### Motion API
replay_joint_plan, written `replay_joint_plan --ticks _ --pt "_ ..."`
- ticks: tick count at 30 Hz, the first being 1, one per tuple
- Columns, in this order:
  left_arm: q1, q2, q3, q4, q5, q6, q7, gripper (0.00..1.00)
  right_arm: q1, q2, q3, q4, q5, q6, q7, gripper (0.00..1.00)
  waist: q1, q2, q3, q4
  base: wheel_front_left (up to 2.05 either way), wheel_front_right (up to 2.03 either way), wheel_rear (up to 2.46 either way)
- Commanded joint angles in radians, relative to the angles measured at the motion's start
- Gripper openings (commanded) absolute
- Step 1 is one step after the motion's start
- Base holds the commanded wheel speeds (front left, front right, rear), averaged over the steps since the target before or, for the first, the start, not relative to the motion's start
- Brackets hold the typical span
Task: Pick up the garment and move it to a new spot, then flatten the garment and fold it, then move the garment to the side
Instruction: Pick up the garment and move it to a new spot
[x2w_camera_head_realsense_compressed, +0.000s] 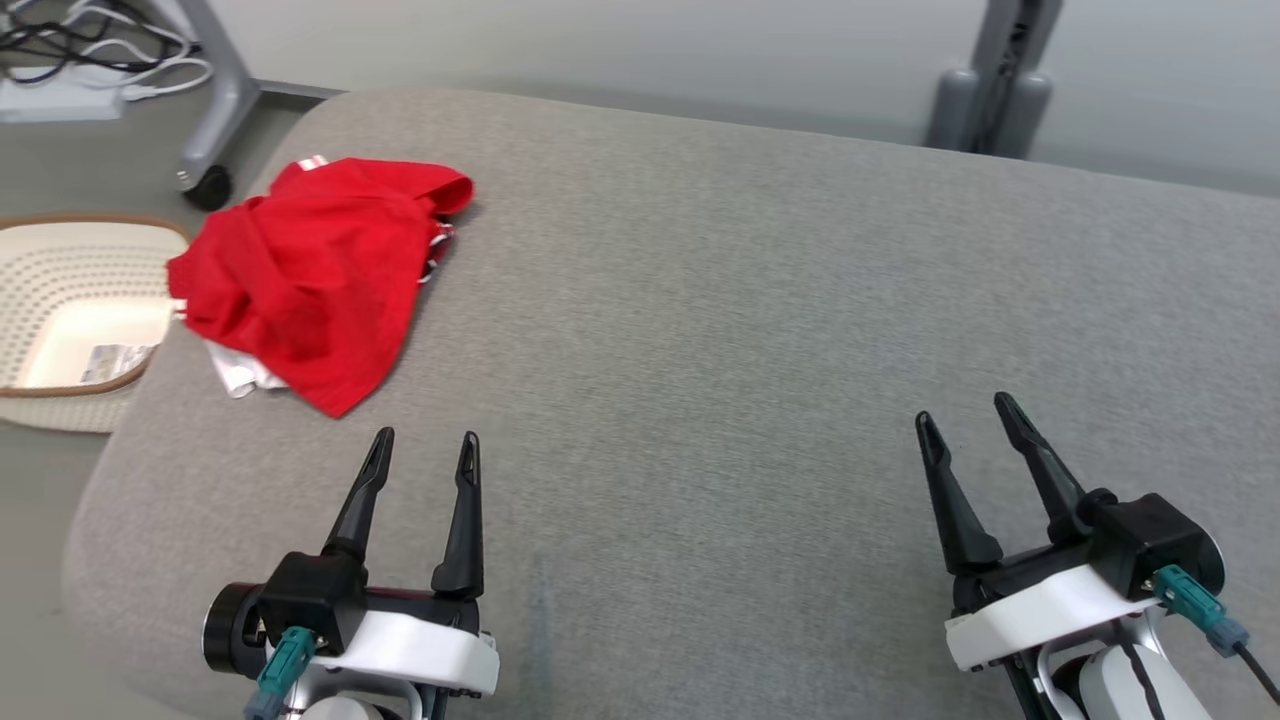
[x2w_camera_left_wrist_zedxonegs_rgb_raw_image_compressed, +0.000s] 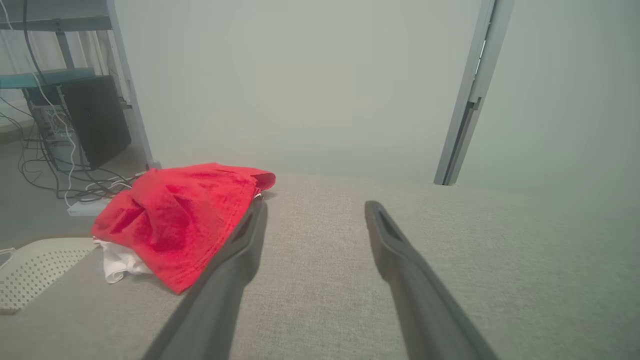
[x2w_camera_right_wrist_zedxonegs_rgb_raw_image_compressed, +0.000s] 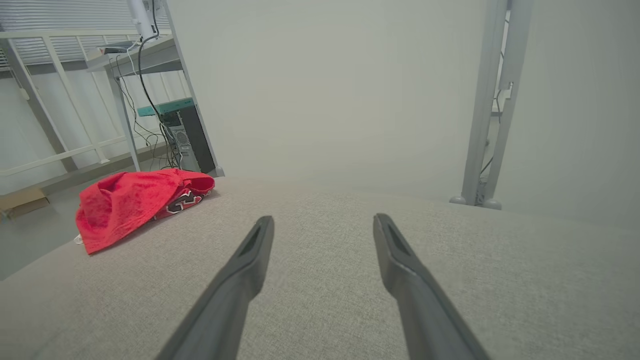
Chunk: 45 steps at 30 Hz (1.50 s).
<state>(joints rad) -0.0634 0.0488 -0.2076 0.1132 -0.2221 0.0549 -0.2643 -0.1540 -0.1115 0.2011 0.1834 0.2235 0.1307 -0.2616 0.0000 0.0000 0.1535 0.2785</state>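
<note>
The red garment (x2w_camera_head_realsense_compressed: 315, 270) is lying ahead-left of the left pincer (x2w_camera_head_realsense_compressed: 427, 437), the nearer one. That and the right pincer (x2w_camera_head_realsense_compressed: 962, 408) are standing spread, gripping nothing.

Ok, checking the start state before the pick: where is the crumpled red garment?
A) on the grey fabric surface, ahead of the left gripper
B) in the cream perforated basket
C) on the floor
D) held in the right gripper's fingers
A: the crumpled red garment lies on the grey fabric surface near its left edge, just beyond the left gripper, untouched.
</note>
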Motion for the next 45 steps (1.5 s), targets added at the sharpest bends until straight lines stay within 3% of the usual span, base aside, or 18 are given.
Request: replay_joint_plan --ticks 1,13,20,38,41,45 --pt "0.015 0.004 0.004 -0.006 -0.001 0.005 0.001 1.00 0.011 -0.004 0.004 0.004 0.004 0.000 -0.005 1.00 0.0000 0.0000 -0.016 0.048 0.00 0.00 0.00" --pt "0.035 0.004 0.000 -0.032 -0.021 0.015 0.001 1.00 0.024 -0.029 0.046 0.000 0.022 0.000 -0.005 1.00 0.0000 0.0000 -0.032 0.200 0.00 0.00 0.00" --pt "0.045 0.004 -0.002 -0.037 -0.026 0.018 0.001 1.00 0.026 -0.029 0.063 0.005 0.016 0.000 -0.005 1.00 0.0000 0.0000 -0.034 0.256 0.00 0.00 0.00" --pt "0.043 0.004 0.008 -0.049 -0.035 0.028 0.001 1.00 0.019 -0.035 0.069 0.008 0.017 0.000 -0.005 1.00 0.0000 0.0000 -0.023 0.261 0.00 0.00 0.00" --pt "0.029 0.004 0.049 -0.055 -0.121 0.044 0.001 1.00 0.003 -0.043 0.075 0.002 0.008 0.000 -0.005 1.00 0.0000 0.0000 0.007 0.249 0.00 0.00 0.00" --pt "-0.034 0.003 0.112 -0.032 -0.149 0.009 0.001 1.00 -0.018 -0.063 0.079 0.005 -0.006 0.000 -0.005 1.00 0.0000 0.0000 0.065 0.227 0.00 0.00 0.00"
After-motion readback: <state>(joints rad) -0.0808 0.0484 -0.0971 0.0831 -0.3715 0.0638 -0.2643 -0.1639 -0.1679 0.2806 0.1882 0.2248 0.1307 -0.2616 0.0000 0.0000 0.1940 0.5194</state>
